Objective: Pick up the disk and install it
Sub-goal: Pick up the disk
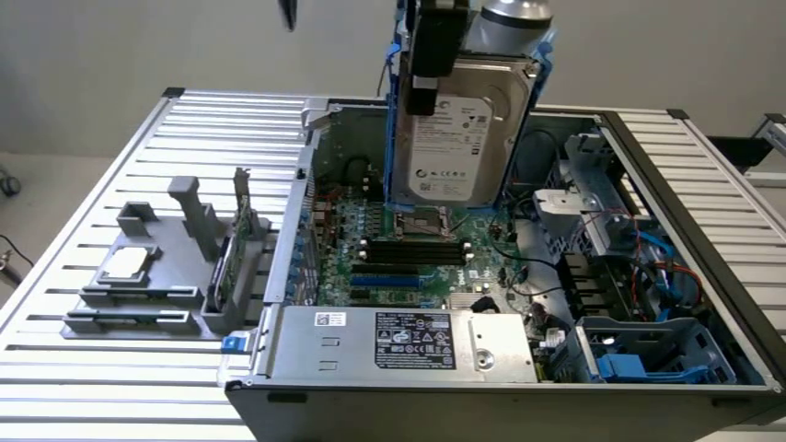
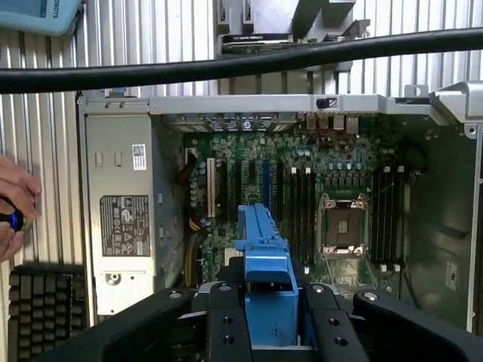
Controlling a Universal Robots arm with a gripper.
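End effector [image 2: 269,305] clamped on the disk [image 1: 457,138], held upright above the motherboard [image 1: 418,253] inside the open computer case [image 1: 491,410].

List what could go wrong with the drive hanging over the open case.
The disk hangs upright from the jaws, gripped at its top edge; a slip would likely drop it onto the motherboard.
Cables crowd the case on the exterior view's right and could snag the disk.
A hand is beside the case, possibly in the arm's way.
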